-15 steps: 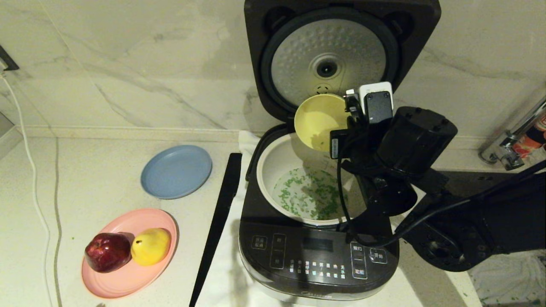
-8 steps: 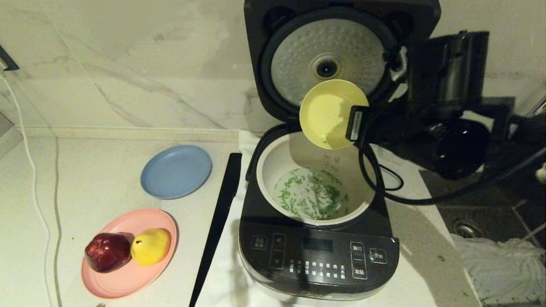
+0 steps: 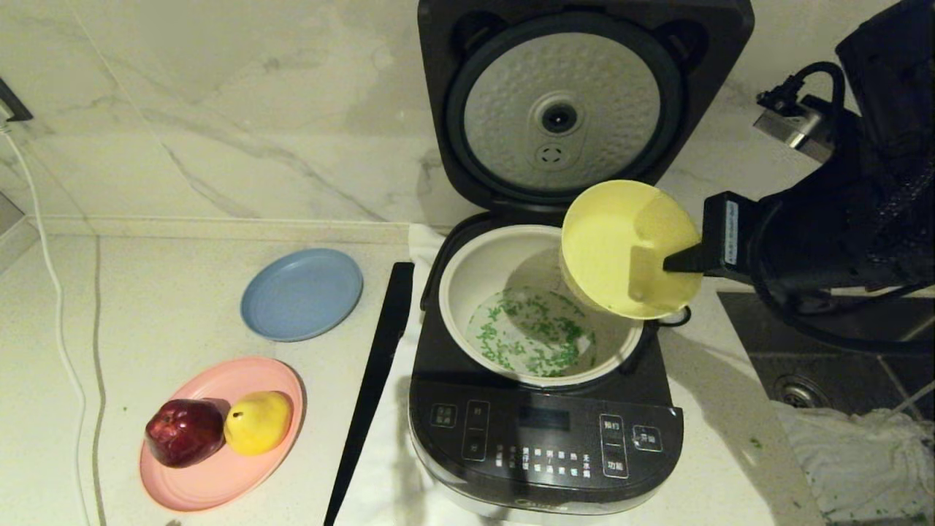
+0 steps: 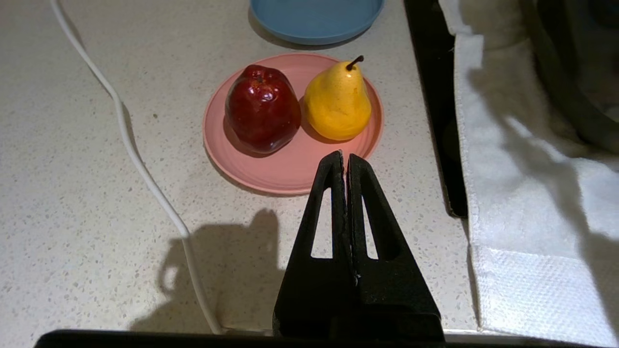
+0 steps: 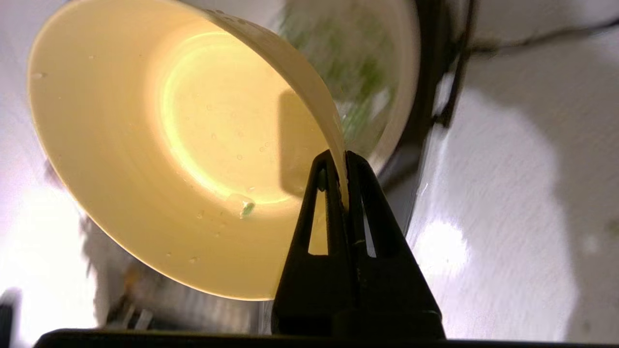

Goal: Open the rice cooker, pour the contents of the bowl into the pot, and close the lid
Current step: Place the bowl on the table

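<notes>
The rice cooker (image 3: pixel 544 409) stands on the tabletop (image 3: pixel 161 307) with the lid (image 3: pixel 584 95) raised upright at the back, so the pot (image 3: pixel 475 267) is open from above. The contents (image 3: pixel 537 340) lie on the bottom of the pot. The bowl (image 3: pixel 628 248) hangs tilted above the right rim of the pot, and it looks almost empty; only one green bit clings inside.

The right gripper (image 5: pixel 344 162) has its fingers closed tight on the bowl's rim. I judge that the pouring is done, so the bowl should go level and travel to the right, where the tabletop has free room, keeping away from the lid. The left gripper (image 4: pixel 346 159) rests near the pink plate (image 4: pixel 285 176), fingers closed on nothing.
</notes>
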Controlling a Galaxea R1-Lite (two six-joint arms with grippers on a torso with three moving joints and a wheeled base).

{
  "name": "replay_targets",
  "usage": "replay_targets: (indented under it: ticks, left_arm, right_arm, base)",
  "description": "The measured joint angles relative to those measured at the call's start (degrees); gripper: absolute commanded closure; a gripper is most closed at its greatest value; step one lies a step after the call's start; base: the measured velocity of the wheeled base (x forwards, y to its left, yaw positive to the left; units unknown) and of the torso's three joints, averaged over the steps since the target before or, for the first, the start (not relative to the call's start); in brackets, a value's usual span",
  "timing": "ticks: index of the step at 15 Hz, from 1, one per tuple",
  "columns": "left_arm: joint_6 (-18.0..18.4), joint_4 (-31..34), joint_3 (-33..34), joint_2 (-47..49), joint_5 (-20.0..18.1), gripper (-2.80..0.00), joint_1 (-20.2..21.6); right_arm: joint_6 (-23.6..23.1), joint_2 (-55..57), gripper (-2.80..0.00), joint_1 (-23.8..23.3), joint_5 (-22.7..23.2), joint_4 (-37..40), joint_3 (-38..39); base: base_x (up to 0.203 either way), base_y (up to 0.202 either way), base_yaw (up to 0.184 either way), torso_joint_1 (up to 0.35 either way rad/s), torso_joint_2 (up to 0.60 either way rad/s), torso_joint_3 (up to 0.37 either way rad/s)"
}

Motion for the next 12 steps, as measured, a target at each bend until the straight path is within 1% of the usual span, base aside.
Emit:
replay_targets:
  ticks: [3,6,8,10,12]
  left_arm:
    - [0.0,0.0,0.0,0.0,0.0,0.00,0.0]
    - [0.0,0.0,0.0,0.0,0.0,0.00,0.0]
    - [0.0,0.0,0.0,0.0,0.0,0.00,0.0]
    - [0.0,0.0,0.0,0.0,0.0,0.00,0.0]
    - [0.0,0.0,0.0,0.0,0.0,0.00,0.0]
  right_arm:
    - [0.4,-2.4,0.00,-0.4,2.7,4.5,-0.5]
    - [0.5,-4.9,0.00,-4.1,7.0,9.6,-0.5]
    - [0.3,-6.4,0.00,-9.2,8.4,11.1,0.2]
    - [-1.0,-7.7,0.00,-16.1,10.2,11.9,2.1]
    - [-3.8,-8.6,0.00,-24.1,12.7,11.6,6.4]
  base:
    - [0.000,0.000,0.000,0.000,0.00,0.000]
    - [0.000,0.000,0.000,0.000,0.00,0.000]
    - [0.000,0.000,0.000,0.000,0.00,0.000]
    - [0.000,0.000,0.000,0.000,0.00,0.000]
    - [0.000,0.000,0.000,0.000,0.00,0.000]
